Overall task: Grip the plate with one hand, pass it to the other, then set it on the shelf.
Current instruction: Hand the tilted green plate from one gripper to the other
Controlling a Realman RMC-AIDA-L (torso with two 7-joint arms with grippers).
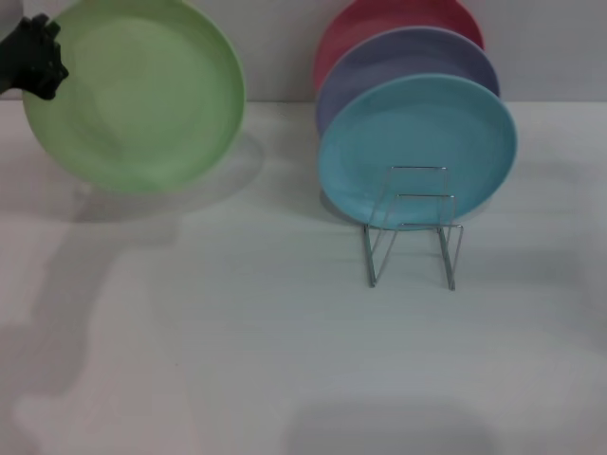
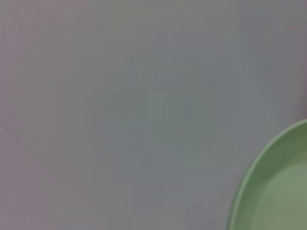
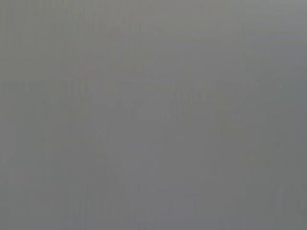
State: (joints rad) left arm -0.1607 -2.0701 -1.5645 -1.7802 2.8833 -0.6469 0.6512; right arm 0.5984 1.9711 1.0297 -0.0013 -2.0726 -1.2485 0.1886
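— Jaws of the left gripper point(image 1: 36, 59) clamped on the upper-left rim of the round, matte light-green plate point(image 1: 135, 93), held tilted above the white desk point(image 1: 237, 360), well left of the thin silver wire shelf point(image 1: 410, 227).

— Right gripper?

— Out of view; jaws impossible to tell.

— Risks?

— Could slip from so thin an edge grip during the handover. Might knock the round light-blue plate point(image 1: 417, 152) leaning at the shelf.

— Labels, writing?

— None readable.
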